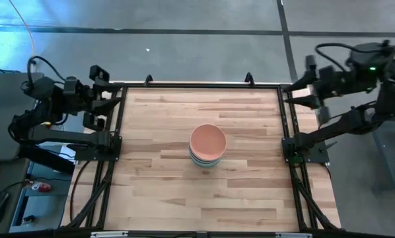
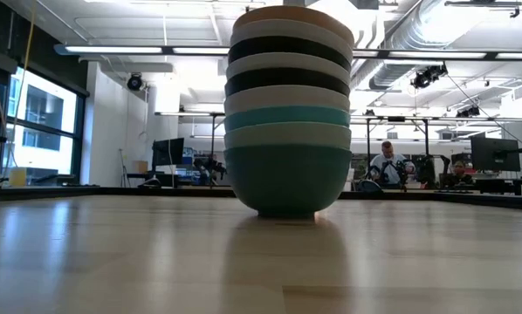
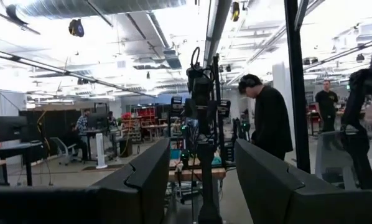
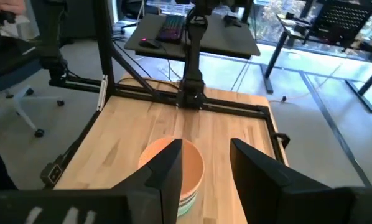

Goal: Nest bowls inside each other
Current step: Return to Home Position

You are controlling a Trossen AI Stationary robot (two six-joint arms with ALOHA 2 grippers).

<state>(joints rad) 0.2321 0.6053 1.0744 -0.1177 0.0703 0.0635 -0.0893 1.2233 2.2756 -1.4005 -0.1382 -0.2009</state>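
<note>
The bowls (image 1: 207, 146) stand nested in one stack at the middle of the wooden table, a salmon-pink one on top. In the low view the stack (image 2: 287, 113) shows teal at the bottom, then pale, teal, white, black and white rims above, resting on the bottom bowl's foot. My left gripper (image 1: 108, 99) is open over the table's far left corner, pointing level into the room. My right gripper (image 1: 302, 89) is open at the far right corner, well clear of the stack (image 4: 173, 171); its left finger partly hides it in the right wrist view.
The black frame rails (image 1: 118, 132) run along the table's left and right edges, with the arm bases on them. Bare wood lies all around the stack. People show in the room beyond the table in the left wrist view and the low view.
</note>
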